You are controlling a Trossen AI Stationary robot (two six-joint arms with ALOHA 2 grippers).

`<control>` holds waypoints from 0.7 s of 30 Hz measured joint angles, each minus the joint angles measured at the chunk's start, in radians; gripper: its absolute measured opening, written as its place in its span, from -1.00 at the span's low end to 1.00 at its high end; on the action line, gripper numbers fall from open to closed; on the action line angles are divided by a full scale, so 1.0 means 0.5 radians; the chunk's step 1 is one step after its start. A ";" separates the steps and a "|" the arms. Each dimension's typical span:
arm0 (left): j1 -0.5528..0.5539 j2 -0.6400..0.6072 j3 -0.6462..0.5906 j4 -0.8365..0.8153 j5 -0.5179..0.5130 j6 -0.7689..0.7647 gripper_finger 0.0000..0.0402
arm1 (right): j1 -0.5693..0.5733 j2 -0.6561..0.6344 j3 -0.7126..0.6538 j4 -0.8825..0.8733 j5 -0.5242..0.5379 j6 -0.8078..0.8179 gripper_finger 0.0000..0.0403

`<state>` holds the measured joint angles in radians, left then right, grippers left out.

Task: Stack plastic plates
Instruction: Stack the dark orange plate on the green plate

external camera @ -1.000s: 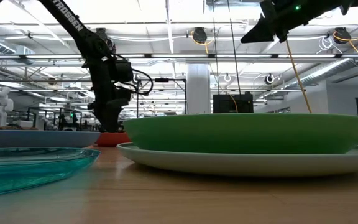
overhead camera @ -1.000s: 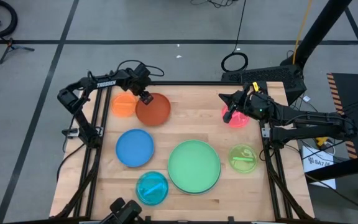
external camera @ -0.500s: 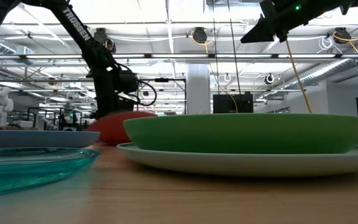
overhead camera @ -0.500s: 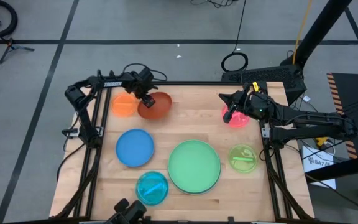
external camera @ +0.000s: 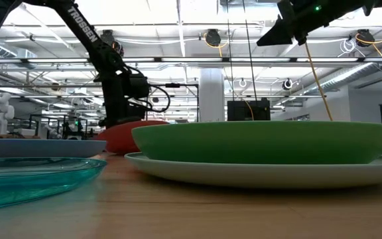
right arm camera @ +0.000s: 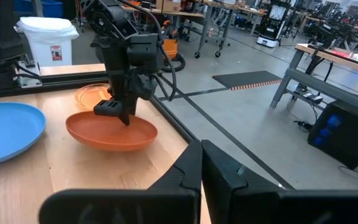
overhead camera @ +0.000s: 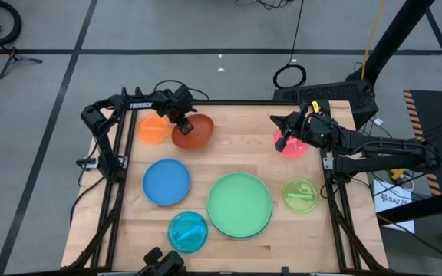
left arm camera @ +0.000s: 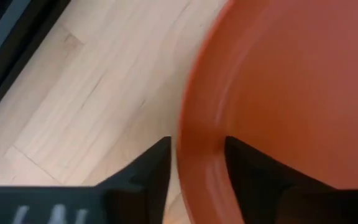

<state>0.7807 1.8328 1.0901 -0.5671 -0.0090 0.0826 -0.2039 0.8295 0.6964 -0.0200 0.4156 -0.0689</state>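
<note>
My left gripper point(overhead camera: 182, 119) is closing on the rust-brown plate point(overhead camera: 193, 131) at the far left of the table, beside the orange plate point(overhead camera: 153, 129). The rust-brown plate is tipped and shows its underside in the low view point(external camera: 128, 136). My right gripper point(overhead camera: 282, 141) is shut and hangs high above the pink plate point(overhead camera: 293, 146), touching nothing. The blue plate point(overhead camera: 166, 182), the cyan plate point(overhead camera: 188, 231) and the lime plate point(overhead camera: 300, 194) lie flat on the table. The green plate point(overhead camera: 239, 201) sits in the pale blue plate point(external camera: 257, 174). My left gripper straddles the rust-brown plate's rim point(left arm camera: 194, 155) on the side toward the orange plate, one finger point(left arm camera: 151, 171) outside the rim and one point(left arm camera: 250, 168) inside the bowl. The fingers come from above, pointing down. The rim point(right arm camera: 107, 112) at the gripper is pressed down and the plate tilts; whether its underside touches the table, I cannot tell.
The orange plate point(right arm camera: 92, 94) lies right beside the rust-brown plate, toward the table's left edge. Bare wood point(overhead camera: 240, 146) stretches between the rust-brown and pink plates. Black frame rails point(overhead camera: 113, 192) run along the table's sides.
My left gripper has come down a little with the rust-brown plate's rim between its fingers. The plate, flat on the table a second ago, has tipped up at the side opposite that rim and now shows its underside in the low view. My right arm has kept still.
</note>
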 joint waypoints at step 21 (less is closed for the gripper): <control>-0.010 -0.425 -0.002 0.015 0.038 -0.068 -0.96 | 0.000 -0.001 0.000 -0.002 0.002 -0.007 -1.00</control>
<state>0.7758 1.6202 1.0889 -0.5596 0.0099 0.0486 -0.2038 0.8293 0.6964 -0.0212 0.4168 -0.0723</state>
